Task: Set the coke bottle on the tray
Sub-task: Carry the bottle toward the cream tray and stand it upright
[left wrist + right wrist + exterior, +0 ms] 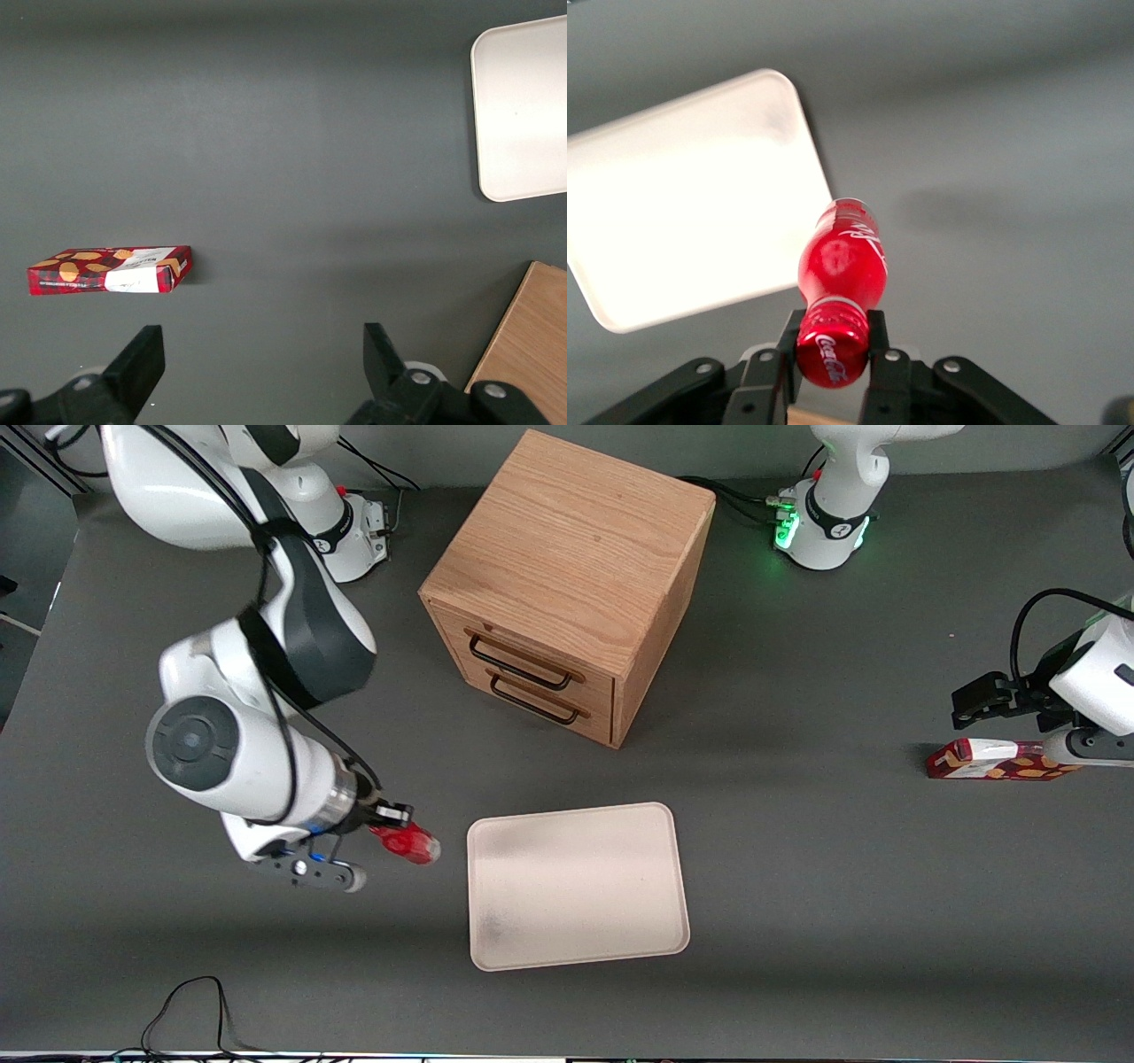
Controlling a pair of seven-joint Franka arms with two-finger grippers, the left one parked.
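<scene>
My right gripper is shut on the coke bottle, a small red bottle with a red cap, and holds it by the cap end above the table, beside the tray toward the working arm's end. In the right wrist view the two fingers clamp the cap, and the bottle points out over the table next to the tray's edge. The tray is large, flat and beige with a raised rim and lies bare. It also shows in the left wrist view.
A wooden two-drawer cabinet stands farther from the front camera than the tray. A flat red-and-orange carton lies toward the parked arm's end of the table. A black cable loops near the table's front edge.
</scene>
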